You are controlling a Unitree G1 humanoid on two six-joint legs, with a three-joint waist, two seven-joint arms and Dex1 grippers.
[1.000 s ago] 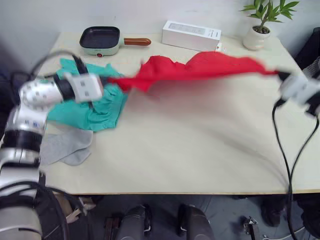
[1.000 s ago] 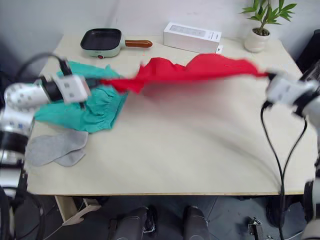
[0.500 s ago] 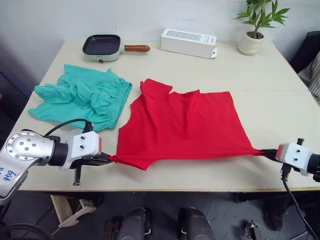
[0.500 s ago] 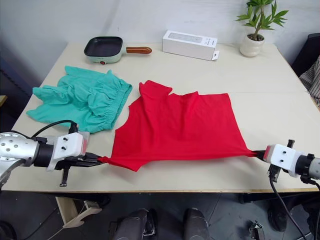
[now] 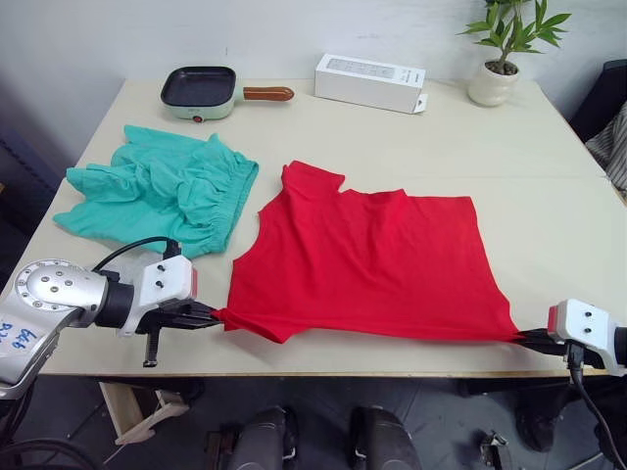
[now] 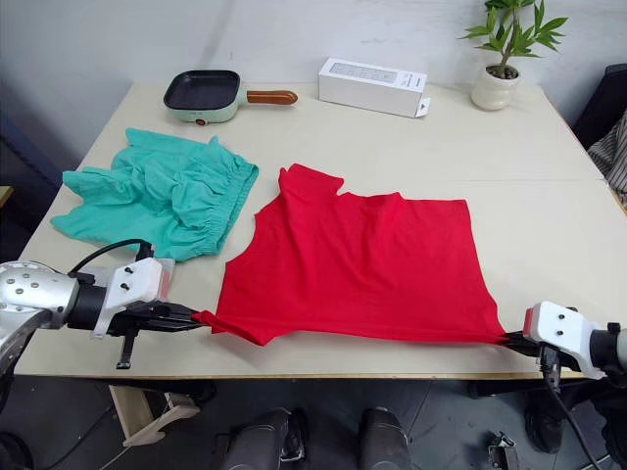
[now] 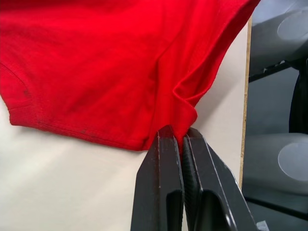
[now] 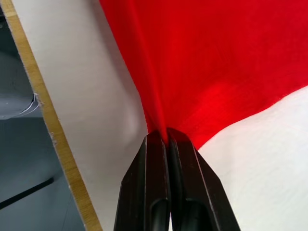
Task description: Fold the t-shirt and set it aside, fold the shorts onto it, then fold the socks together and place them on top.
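Both clenched: left pincer and right pincer pinching corners of the t-shirt, stretched flat on desk for folding.

My left claw reaches in low at the near left, fingers clamped on a corner of the t-shirt. My right claw pinches the opposite corner at the near right, arms spread wide.

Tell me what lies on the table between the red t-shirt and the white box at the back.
Nothing: in the left eye view bare table runs from the t-shirt back to the white box.
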